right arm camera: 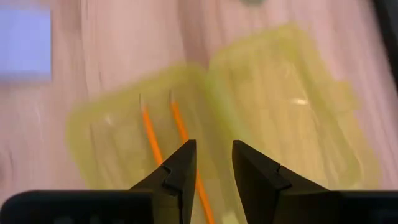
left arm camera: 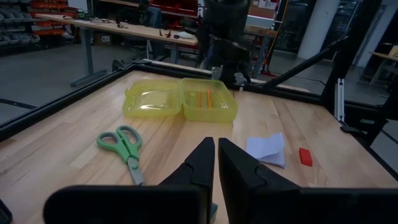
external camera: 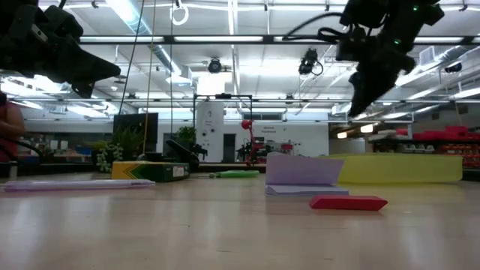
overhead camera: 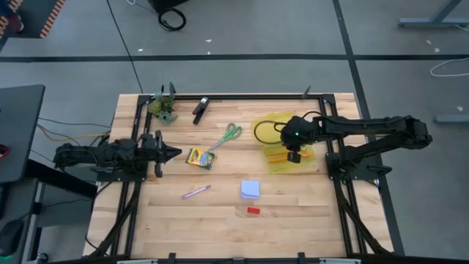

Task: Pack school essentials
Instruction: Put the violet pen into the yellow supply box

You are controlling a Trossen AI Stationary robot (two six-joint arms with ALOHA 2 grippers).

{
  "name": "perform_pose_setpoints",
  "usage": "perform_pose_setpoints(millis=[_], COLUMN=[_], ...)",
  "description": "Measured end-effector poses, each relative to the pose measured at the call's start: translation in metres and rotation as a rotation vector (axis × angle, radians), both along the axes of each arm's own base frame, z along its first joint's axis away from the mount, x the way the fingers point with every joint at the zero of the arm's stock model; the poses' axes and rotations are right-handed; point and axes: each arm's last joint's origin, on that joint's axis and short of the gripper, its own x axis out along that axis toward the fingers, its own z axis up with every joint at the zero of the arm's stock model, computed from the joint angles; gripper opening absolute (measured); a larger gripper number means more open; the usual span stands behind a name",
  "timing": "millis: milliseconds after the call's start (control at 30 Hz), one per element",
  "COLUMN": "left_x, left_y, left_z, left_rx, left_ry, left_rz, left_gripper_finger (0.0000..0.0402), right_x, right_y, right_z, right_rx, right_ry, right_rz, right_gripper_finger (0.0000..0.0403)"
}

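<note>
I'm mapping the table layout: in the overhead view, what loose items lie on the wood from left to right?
Leafy clump → pink-purple pen → green-handled scissors → pale blue note pad → yellow case. The crayon box, black clip and red eraser overlap these in the order, so I leave them out.

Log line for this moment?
right pincer: open above yellow case | pencil: in case | left pincer: idle, near crayon box

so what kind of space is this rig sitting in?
Looks like a robotics lab or workshop, probably. The wooden table sits on bare concrete floor; the low view shows open ceiling strip lights, and the left wrist view shows long workbenches behind.
</note>
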Motion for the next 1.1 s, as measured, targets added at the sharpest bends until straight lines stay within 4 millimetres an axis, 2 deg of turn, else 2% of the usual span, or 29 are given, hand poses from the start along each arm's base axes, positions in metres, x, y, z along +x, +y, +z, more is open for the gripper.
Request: perform_pose_setpoints(millis=[133,333,833,967,1100], left_x=[0.0,0.0,0.0,0.0,0.0], left_y=[0.0,0.0,0.0,0.0,0.0], left_z=[0.0,0.0,0.0,0.0,0.0], left_rx=[0.0,0.0,0.0,0.0,0.0], left_ry=[-0.001,0.0,0.0,0.0,0.0], left_rz=[0.0,0.0,0.0,0.0,0.0], left_gripper_finger=[0.0036,0.0031,0.0038,0.0039,0.0035], right_x=[0.012,0.021,0.029,0.029,0.033], right_y=[-0.001,-0.001,0.017,0.02,0.02], right_z=[0.009,0.018,0.024,0.024,0.02], right_rx=[0.058,0.123,0.15,0.14,0.182], right_ry=[-0.178,-0.319,-0.4,-0.4,-0.406], right_rz=[-0.087,-0.059,0.048,0.041,-0.044], right_gripper_finger=[0.0111,0.0111,0.0111,0.0111,0.0111])
